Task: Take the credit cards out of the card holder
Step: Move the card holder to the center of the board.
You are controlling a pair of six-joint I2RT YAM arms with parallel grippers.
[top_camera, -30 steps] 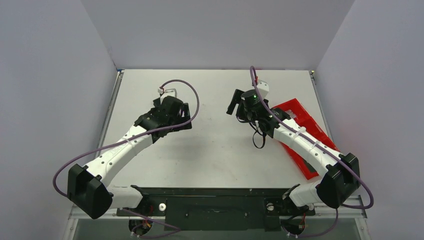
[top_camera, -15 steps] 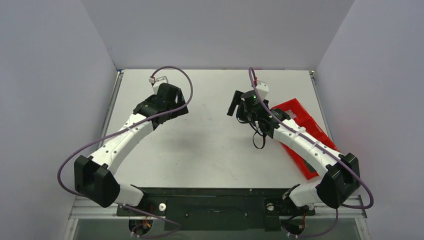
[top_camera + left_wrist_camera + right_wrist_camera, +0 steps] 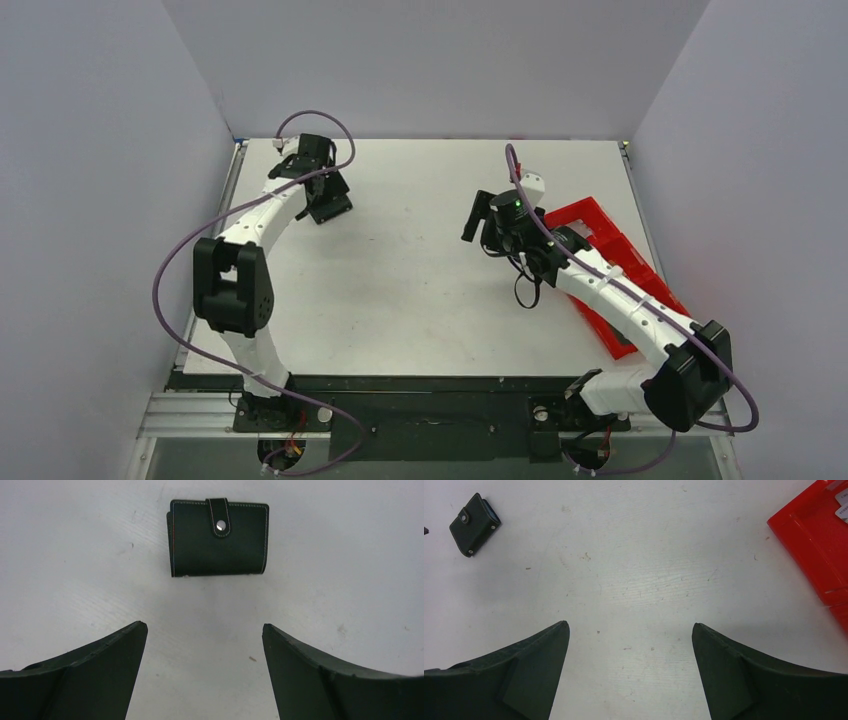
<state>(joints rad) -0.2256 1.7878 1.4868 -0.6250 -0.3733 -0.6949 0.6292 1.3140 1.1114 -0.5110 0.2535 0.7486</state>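
nothing's out yet. the small flat black stitched card holder (image 3: 219, 537) is lying closed on the white bench (image 3: 649, 580). its little black tab (image 3: 219, 517) is folded over the front and snapped down on a silver stud (image 3: 220, 526). no cards showing at all. there's a thin reddish line along its left edge in the left wrist view, might be a card edge or just lining, too fine to tell.

left pincer (image 3: 203, 627) is spread wide with nothing in it, and the holder sits just ahead of the fingertips, not between them. right pincer (image 3: 631, 626) is just as wide and empty, well apart from the holder, which is off in the far left corner of its view. the red plastic compartment tray (image 3: 819, 550) is over on its right.

where i'd worry: the holder is flat and low on a smooth bench, so if the left pincer drops and closes from the sides, it'll likely skate away or get shoved instead of gripped. the snap is the other problem. popping that tab with nothing pinning the body probably just drags the whole holder along. and if it gets lifted and yanked open in the air, the cards could spill anywhere. i'd guess it wants one arm holding it down while the other works the tab.
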